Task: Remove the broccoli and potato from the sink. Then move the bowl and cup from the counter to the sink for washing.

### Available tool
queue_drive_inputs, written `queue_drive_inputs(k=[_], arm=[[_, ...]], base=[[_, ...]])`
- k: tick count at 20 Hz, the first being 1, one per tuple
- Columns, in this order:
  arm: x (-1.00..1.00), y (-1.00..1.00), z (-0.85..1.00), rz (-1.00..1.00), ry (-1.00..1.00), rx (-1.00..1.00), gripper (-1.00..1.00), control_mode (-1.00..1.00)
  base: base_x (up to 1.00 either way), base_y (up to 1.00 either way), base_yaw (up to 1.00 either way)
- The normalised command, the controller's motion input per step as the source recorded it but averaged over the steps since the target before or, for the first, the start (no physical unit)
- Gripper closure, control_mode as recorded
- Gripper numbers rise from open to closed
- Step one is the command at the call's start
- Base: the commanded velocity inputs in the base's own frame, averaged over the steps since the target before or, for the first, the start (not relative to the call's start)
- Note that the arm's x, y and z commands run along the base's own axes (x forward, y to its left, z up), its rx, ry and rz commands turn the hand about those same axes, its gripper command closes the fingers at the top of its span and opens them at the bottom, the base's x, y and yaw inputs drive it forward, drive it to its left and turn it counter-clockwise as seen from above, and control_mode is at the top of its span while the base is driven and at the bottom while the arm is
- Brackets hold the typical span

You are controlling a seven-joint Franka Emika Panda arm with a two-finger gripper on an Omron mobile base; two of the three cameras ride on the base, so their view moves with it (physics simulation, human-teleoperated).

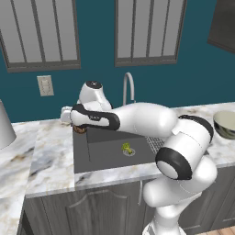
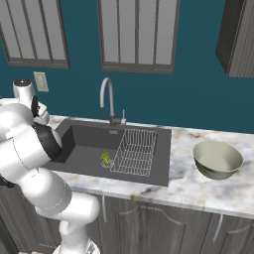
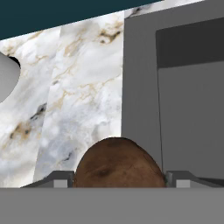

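The potato (image 3: 118,164), a reddish-brown lump, sits between my fingertips with my gripper (image 3: 119,179) shut on it. In the left base view the potato (image 1: 80,130) hangs under the hand, over the left rim of the sink (image 1: 105,158) where it meets the counter (image 1: 50,160). The yellow-green broccoli (image 1: 126,148) lies by the drain on the sink floor (image 2: 84,149), the broccoli (image 2: 105,158) just left of the wire rack. The bowl (image 2: 217,158) stands on the counter (image 2: 198,188) right of the sink. The cup is out of view.
A wire rack (image 2: 134,151) fills the right part of the sink. The chrome faucet (image 2: 106,96) rises behind the basin. A pale rounded object (image 1: 4,126) stands on the counter at the far left. My own arm crosses above the sink's front.
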Motion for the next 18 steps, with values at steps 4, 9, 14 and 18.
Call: queue_drive_inputs(k=[4,9,14,18], arm=[[0.00,0.36,-0.03,0.00,0.00,0.00,1.00,-1.00],[0.00,0.35,-0.09,0.00,0.00,0.00,1.00,-1.00],[0.00,0.32,-0.15,0.00,0.00,0.00,1.00,-1.00],[0.00,0.29,-0.21,-0.01,0.00,0.00,1.00,-1.00]], base=[[0.00,0.00,0.00],[0.00,0.00,0.00],[0.00,0.00,0.00],[0.00,0.00,0.00]])
